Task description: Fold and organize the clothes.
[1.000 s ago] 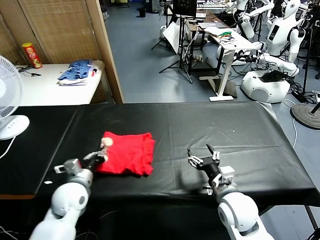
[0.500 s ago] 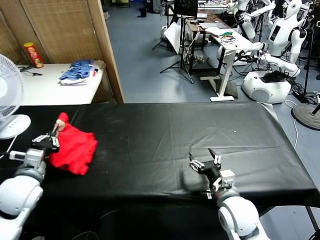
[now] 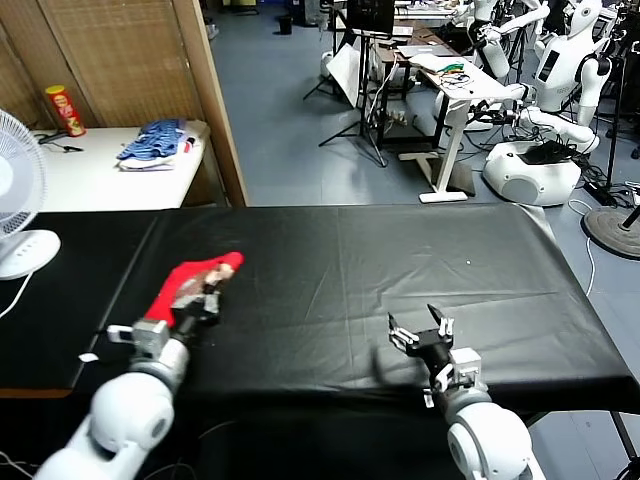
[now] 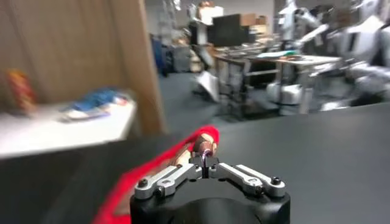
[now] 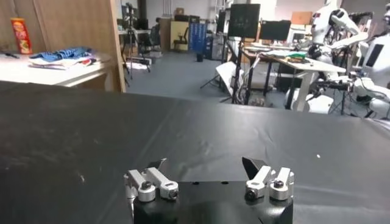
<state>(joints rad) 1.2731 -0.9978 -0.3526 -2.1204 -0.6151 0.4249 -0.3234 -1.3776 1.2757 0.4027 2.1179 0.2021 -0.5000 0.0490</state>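
Left hand (image 3: 210,291) clamped on bunched red shirt (image 3: 190,278), lifted off table (image 3: 400,260). Right hand (image 3: 424,335) open, idle. Next, probably: lay shirt flat for folding.

On my worktop (image 3: 330,250) the shirt (image 3: 192,282) sits at the left side, pinched in my left gripper (image 3: 209,293), and my right gripper (image 3: 421,335) hovers near the front edge, right of centre, well apart from it. A fan (image 3: 20,200) stands at the far left edge. Behind it, on a side table (image 3: 90,175), lie a cloth pile (image 3: 155,143) and, left of that, a can (image 3: 64,110).
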